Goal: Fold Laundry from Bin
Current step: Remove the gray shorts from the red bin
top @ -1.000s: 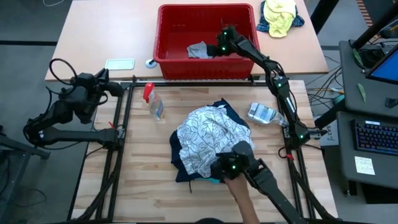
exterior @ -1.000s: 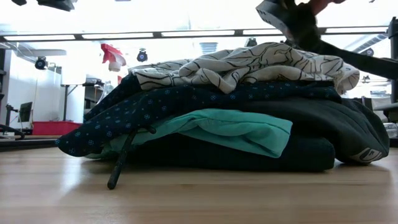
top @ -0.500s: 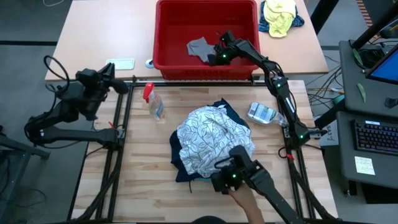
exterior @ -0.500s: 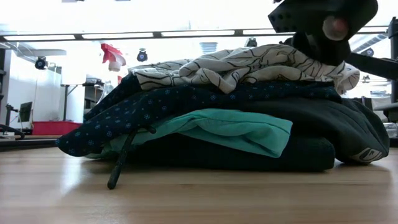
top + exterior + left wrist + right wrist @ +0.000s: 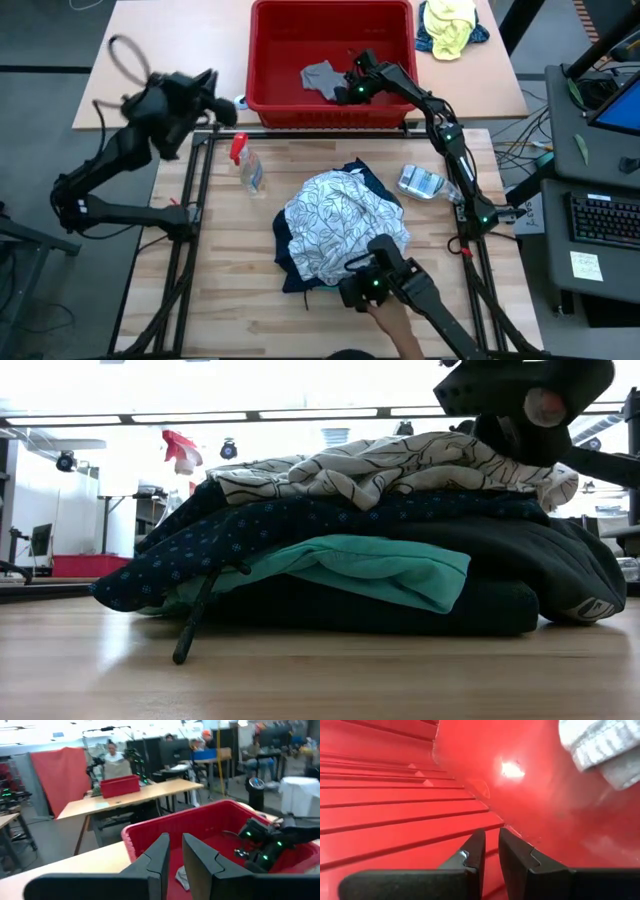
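The red bin [image 5: 262, 60] stands on the far table, and one light grey garment [image 5: 318, 76] lies on its floor. My right gripper [image 5: 350, 88] reaches down into the bin beside that garment. It is shut with nothing between its fingers [image 5: 491, 837], and the garment [image 5: 600, 745] lies just beyond them. My left gripper [image 5: 228, 108] is raised at the bin's left side, level, shut and empty [image 5: 175, 842], pointing across the bin [image 5: 200, 825]. A stack of folded laundry [image 5: 340, 225] rests on the wooden table, with a white leaf-print piece on top [image 5: 380, 465].
A red-capped spray bottle [image 5: 245, 165] and a clear packet [image 5: 420, 182] lie beside the stack. A dark device [image 5: 375, 280] and a person's hand [image 5: 385, 318] are at the stack's near right. A yellow-and-blue bundle [image 5: 450, 25] sits right of the bin.
My left gripper has swung up and toward the bin, rolling as it went. My right gripper has tipped further down inside the bin. The bin's near rim has leaned a little toward the wooden table, and the grey garment has stayed in about the same place.
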`<state>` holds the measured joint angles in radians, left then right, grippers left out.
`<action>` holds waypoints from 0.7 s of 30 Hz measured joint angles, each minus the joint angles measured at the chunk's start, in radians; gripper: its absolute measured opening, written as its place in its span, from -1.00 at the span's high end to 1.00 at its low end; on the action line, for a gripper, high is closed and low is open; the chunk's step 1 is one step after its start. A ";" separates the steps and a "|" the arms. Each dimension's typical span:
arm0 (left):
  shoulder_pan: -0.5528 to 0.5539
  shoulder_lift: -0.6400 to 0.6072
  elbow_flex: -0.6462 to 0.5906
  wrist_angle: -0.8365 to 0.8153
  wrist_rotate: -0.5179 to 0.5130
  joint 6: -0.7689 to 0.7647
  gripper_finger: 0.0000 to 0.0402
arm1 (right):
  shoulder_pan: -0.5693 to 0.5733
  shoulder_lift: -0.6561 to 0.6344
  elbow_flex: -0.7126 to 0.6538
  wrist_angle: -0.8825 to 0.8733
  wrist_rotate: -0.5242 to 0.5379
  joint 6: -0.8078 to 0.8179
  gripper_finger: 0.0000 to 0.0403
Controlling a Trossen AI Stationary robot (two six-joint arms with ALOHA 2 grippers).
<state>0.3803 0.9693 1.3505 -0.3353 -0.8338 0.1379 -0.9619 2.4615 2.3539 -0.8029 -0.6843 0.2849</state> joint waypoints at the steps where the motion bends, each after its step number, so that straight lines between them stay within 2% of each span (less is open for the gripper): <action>1: 0.026 0.025 0.031 -0.022 0.041 -0.001 0.82 | 0.000 0.000 0.000 0.009 0.011 0.018 0.79; 5: 0.077 0.105 0.145 -0.113 0.091 0.009 0.82 | -0.010 0.000 -0.001 0.113 0.119 0.213 0.79; 9: 0.076 0.150 0.228 -0.214 0.092 0.011 0.82 | -0.029 0.005 -0.005 0.223 0.146 0.297 0.72; 16: 0.078 0.149 0.271 -0.271 0.091 0.011 0.82 | -0.056 -0.001 -0.003 0.284 0.139 0.322 0.40; 21: 0.078 0.131 0.271 -0.274 0.091 0.021 0.82 | -0.060 -0.024 0.002 0.398 0.210 0.271 0.19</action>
<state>0.4583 1.1002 1.6211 -0.6092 -0.7432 0.1585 -1.0218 2.4376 2.3560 -0.4053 -0.4738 0.5556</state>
